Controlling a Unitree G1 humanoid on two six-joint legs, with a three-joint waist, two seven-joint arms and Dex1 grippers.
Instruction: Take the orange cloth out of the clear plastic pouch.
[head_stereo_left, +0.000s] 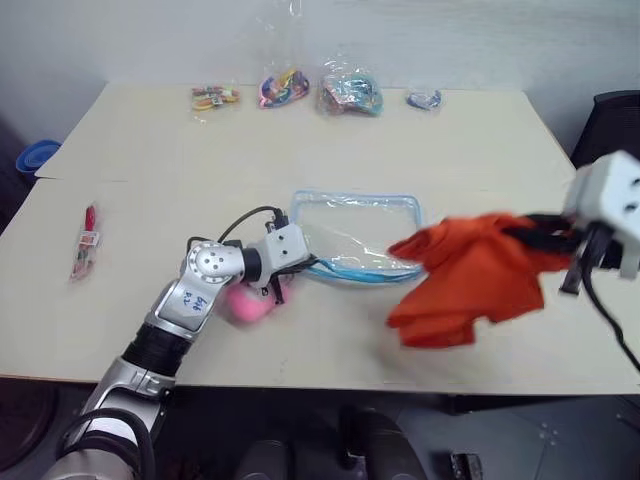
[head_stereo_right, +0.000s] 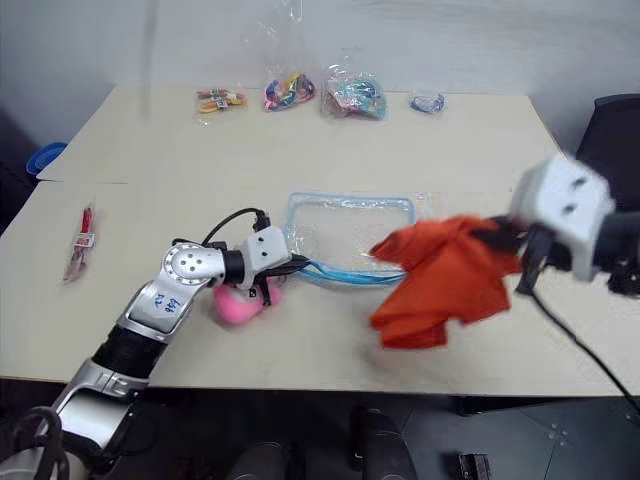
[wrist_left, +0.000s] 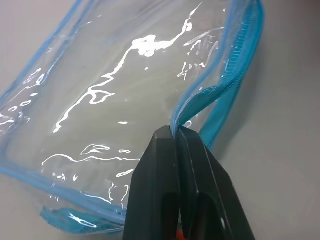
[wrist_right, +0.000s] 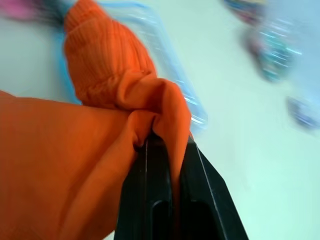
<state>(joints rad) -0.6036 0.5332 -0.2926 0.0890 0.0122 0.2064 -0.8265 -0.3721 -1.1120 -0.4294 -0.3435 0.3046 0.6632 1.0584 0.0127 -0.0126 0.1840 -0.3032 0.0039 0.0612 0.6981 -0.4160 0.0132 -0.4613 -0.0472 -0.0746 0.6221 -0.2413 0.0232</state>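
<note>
**Cloth clear of pouch; extraction essentially done**

The clear plastic pouch (head_stereo_left: 355, 235) lies flat on the counter (head_stereo_left: 300, 140), looking empty. Left hand (wrist_left: 176, 134) is pressed together on the pouch's blue-edged rim, pinning it. Right hand (wrist_right: 162, 137) pinches a bunched fold of the orange cloth (head_stereo_left: 470, 275), which hangs just beside the pouch, off the counter. Judged remaining: set the cloth down. Handwritten marks on the left forearm are unreadable.
</note>
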